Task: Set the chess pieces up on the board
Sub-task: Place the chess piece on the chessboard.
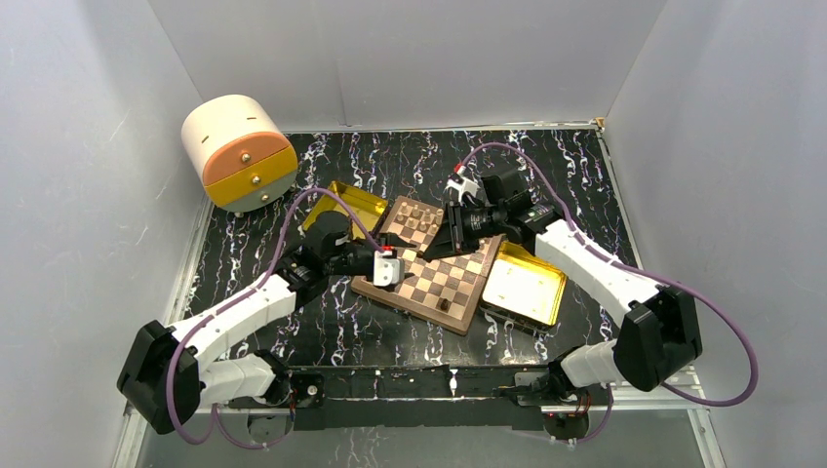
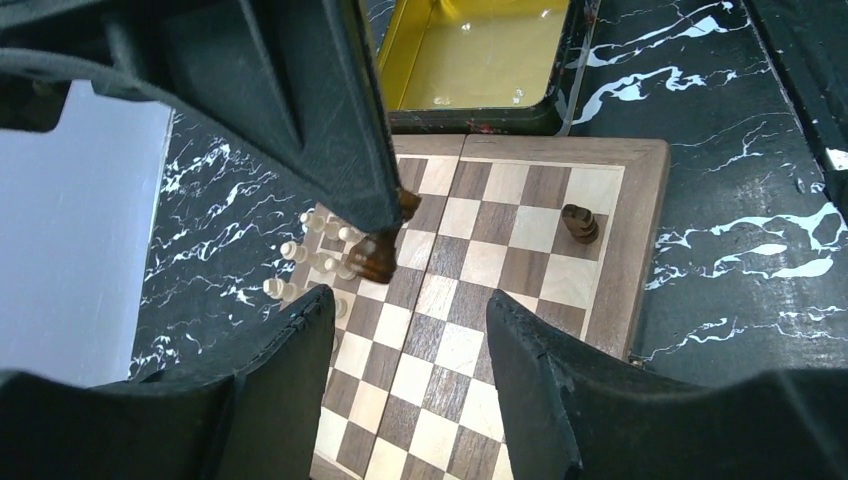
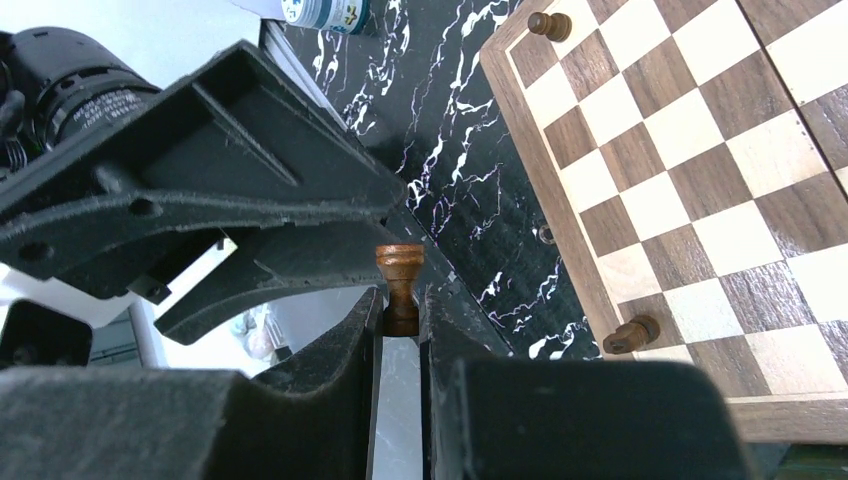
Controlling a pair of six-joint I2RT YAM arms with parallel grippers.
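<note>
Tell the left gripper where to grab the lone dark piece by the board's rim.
Grip the dark piece around its narrower body under the head, coming straight down from above. It seems to stand alone on a dark square beside the board's rim, so the open left gripper has room on either side.

board (image 1: 439, 278) on table (image 1: 322, 322) centre | left tray (image 1: 351, 203) behind board's left corner | right tray (image 1: 527, 283) just beside board's right | drum (image 1: 239, 151) far left | pieces (image 1: 414, 219) on board's far half
</note>
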